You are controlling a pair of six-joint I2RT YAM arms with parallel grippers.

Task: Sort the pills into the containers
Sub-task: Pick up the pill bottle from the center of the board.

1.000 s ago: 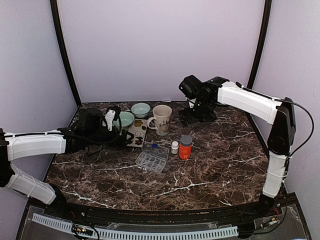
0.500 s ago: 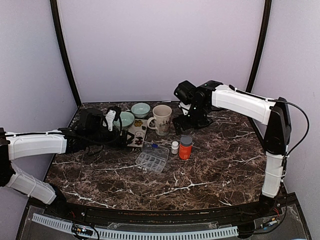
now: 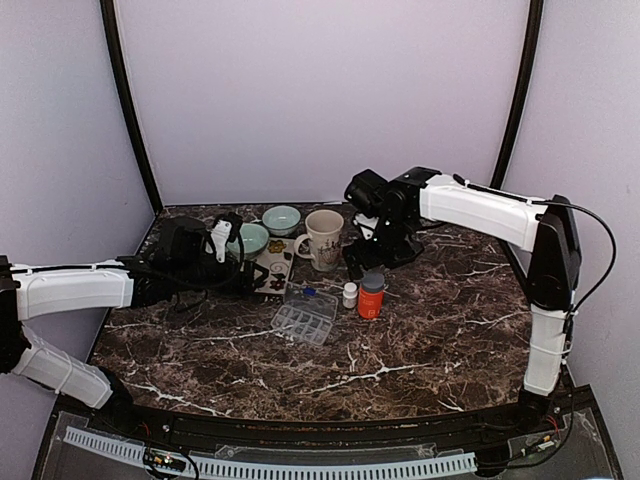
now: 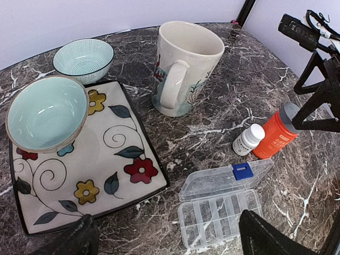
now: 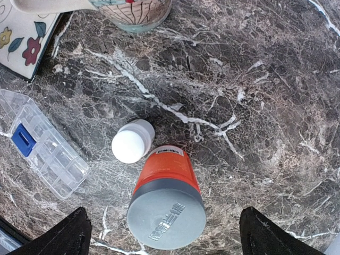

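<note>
An open clear pill organizer (image 3: 305, 317) (image 4: 223, 210) (image 5: 40, 151) with a blue latch lies mid-table, its compartments looking empty. To its right an orange bottle (image 3: 371, 295) (image 4: 276, 135) (image 5: 166, 180) with a grey cap stands beside a small white bottle (image 3: 349, 294) (image 4: 248, 139) (image 5: 133, 141). No loose pills show in any view. My right gripper (image 3: 372, 258) (image 5: 166, 234) hangs open above the orange bottle, one finger on either side of its cap and apart from it. My left gripper (image 3: 240, 270) (image 4: 170, 239) is open and empty, well above the table to the left of the organizer.
A floral square plate (image 3: 275, 262) (image 4: 106, 175) carries a pale-green bowl (image 3: 250, 238) (image 4: 47, 111). Behind it sit a patterned bowl (image 3: 281, 218) (image 4: 84, 57) and a flowered mug (image 3: 324, 238) (image 4: 183, 66) (image 5: 133, 10). Dark frame posts stand at the back corners.
My right arm has swung left and down from the back of the table to above the orange bottle. The left arm has not moved.
</note>
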